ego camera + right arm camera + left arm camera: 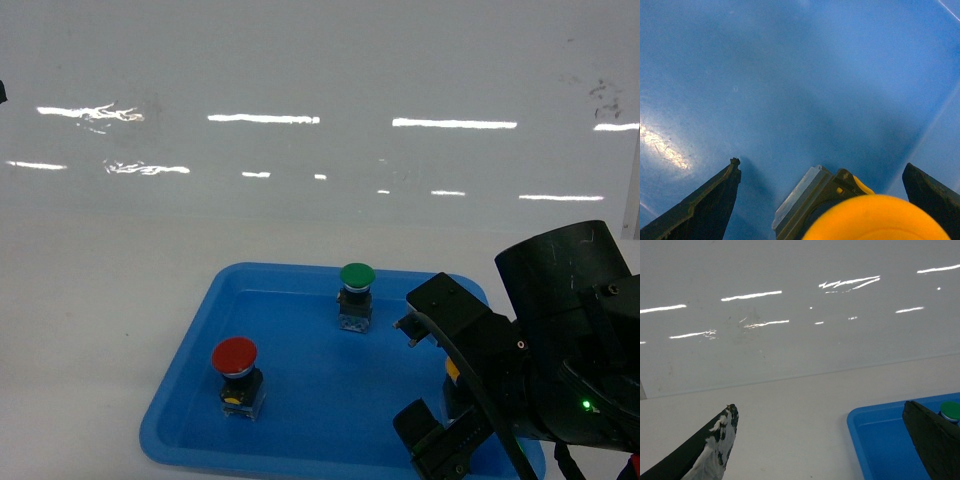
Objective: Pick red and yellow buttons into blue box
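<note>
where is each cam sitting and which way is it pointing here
Head: on the robot, slanting down at the shallow blue tray holding the red button and green button; the right arm fills the lower right.
Left wrist: on the left arm, facing over the white table toward the tray's corner; the open left gripper frames it.
Right wrist: on the right arm, close above the tray floor; the open right gripper straddles the yellow button.
Shared: all three show the tray.

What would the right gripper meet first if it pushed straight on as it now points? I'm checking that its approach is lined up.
Probably the yellow button, which sits between the open fingers of the right gripper. Beyond it lies only the blue tray floor.
</note>
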{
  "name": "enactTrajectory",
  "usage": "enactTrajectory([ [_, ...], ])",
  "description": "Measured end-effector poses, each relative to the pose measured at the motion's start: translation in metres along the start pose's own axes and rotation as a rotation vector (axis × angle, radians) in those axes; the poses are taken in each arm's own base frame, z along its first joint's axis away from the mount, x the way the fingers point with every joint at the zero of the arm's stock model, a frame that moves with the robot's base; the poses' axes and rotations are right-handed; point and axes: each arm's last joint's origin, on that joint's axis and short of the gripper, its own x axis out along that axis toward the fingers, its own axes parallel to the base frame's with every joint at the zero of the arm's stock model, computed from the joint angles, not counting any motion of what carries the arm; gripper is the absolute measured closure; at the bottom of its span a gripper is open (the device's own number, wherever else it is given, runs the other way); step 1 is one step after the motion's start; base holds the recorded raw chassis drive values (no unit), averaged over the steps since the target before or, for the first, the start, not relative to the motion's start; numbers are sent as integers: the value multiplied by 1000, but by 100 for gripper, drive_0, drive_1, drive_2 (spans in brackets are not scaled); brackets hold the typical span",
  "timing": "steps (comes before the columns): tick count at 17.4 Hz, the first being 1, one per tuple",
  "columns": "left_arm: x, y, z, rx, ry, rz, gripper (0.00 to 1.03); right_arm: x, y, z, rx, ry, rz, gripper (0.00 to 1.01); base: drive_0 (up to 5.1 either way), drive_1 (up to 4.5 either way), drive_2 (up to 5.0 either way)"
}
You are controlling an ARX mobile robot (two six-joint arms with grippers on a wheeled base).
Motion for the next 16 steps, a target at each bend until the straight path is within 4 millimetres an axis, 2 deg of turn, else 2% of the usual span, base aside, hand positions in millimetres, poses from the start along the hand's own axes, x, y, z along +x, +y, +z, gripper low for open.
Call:
enactTrajectory([
  [2,0,0,0,0,0,0,5,0,2,2,-22,-3,-15,3,0,0,0],
  [4,0,0,0,0,0,0,5,0,2,2,-29,-3,-15,44,0,0,0],
  [5,0,0,0,0,0,0,5,0,1,2,-29,-4,-15,56,0,0,0],
  [7,0,0,0,0,0,0,5,1,1,3,-29,-6,-16,59,0,0,0],
  [16,0,0,0,0,0,0,5,1,1,3,-29,-7,-16,60,0,0,0],
])
